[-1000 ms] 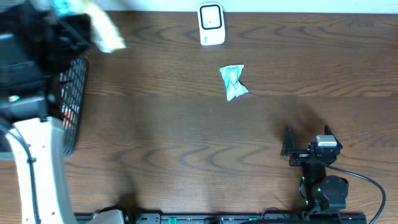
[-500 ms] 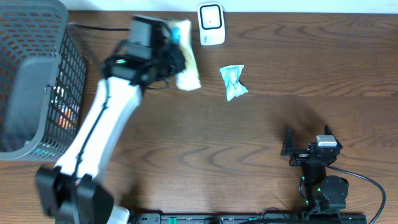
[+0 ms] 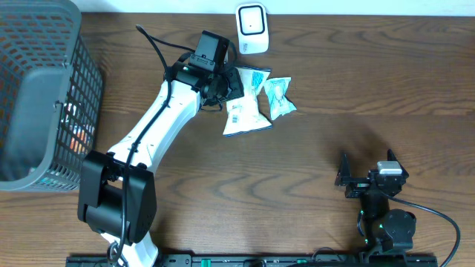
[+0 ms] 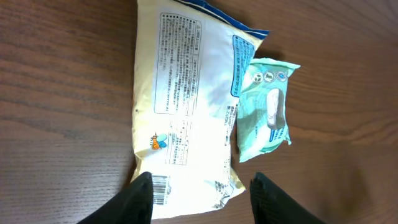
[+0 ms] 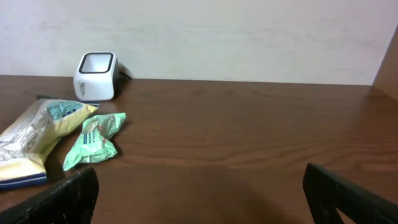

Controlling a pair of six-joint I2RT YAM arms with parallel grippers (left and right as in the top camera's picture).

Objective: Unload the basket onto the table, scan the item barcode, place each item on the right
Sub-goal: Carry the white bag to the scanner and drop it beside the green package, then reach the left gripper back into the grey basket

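Observation:
A cream snack bag with blue trim lies flat on the table, print side up, its barcode near the end closest to my left gripper. A small green packet lies touching its right side. My left gripper hovers over the bag's far end, open. In the left wrist view the fingers straddle the bag without pinching it, and the green packet lies alongside. The white barcode scanner stands at the back edge. My right gripper rests open near the front right, holding nothing.
A grey plastic basket with more items inside fills the far left. The right wrist view shows the scanner, the bag and the green packet off to its left, with bare wood ahead.
My left arm swung from the basket to the table's middle carrying the snack bag, laid it beside the green packet, and its jaws have come apart. The right arm has not moved.

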